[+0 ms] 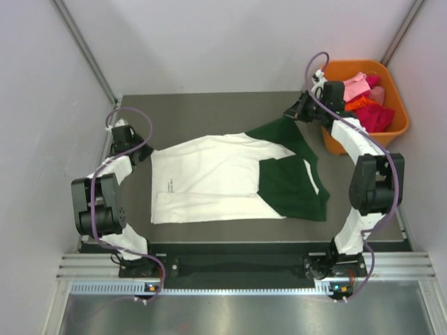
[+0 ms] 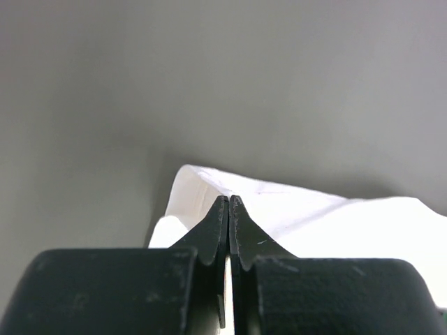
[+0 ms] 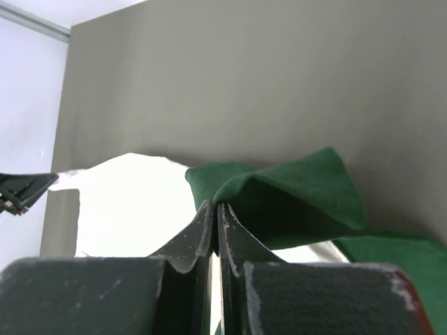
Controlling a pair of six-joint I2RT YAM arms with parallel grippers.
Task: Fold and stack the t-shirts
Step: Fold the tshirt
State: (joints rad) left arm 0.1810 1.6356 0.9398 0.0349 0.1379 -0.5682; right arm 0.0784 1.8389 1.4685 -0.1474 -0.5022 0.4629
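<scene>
The cream-white and dark green t-shirt (image 1: pixel 209 178) lies flat across the middle of the grey table, with a small dark print near its left edge. Its right end is dark green. My left gripper (image 1: pixel 144 152) is shut on the shirt's white far left corner; in the left wrist view the jaws (image 2: pixel 228 199) pinch the white cloth (image 2: pixel 335 223). My right gripper (image 1: pixel 292 114) is shut on the shirt's green far corner, lifted a little. In the right wrist view the jaws (image 3: pixel 211 204) pinch a fold of the green cloth (image 3: pixel 300 195), with the white cloth (image 3: pixel 126 202) beyond.
An orange bin (image 1: pixel 394 91) at the back right holds pink and red clothes (image 1: pixel 363 105), close behind my right arm. Grey walls close in the table on the left, back and right. The arm bases stand at the near edge.
</scene>
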